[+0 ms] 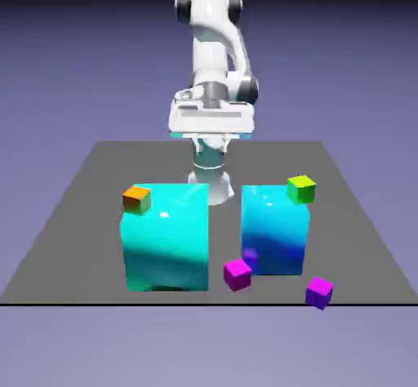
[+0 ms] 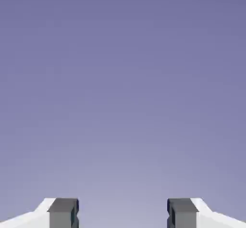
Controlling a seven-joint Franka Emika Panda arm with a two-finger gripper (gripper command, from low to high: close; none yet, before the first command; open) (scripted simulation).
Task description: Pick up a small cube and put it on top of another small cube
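toward the lower right of the frame, the purple cube (image 1: 319, 293) is lying well away from the claw (image 2: 123, 213), which is gaping empty.

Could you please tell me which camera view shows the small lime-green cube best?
The exterior view: there the lime-green cube is in plain sight at the blue block's upper right corner. The hand view shows nothing of it, only backdrop and fingertips.
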